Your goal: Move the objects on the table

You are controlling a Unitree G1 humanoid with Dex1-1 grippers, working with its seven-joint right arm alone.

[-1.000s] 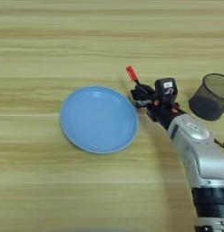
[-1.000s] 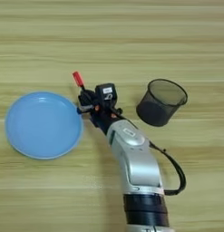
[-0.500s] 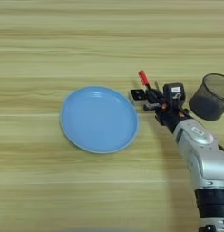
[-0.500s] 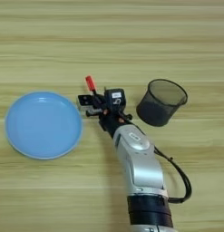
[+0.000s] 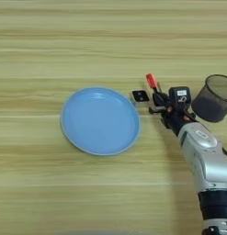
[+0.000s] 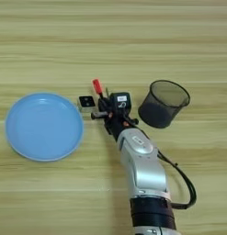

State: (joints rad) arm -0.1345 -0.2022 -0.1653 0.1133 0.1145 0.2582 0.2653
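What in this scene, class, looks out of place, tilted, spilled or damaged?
Nothing is spilled or broken. The black mesh cup stands upright on its base. The small white cube lies just off the blue plate. The pen juts from the pincer at a slant.

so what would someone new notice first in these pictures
The round blue plate on the light wood-grain table stands out first, lying left of centre. Next comes the silver forearm rising from the bottom edge, its black two-fingered gripper at a slim black pen with a red end, just right of a small white cube with a black face. A black mesh cup stands to the right.
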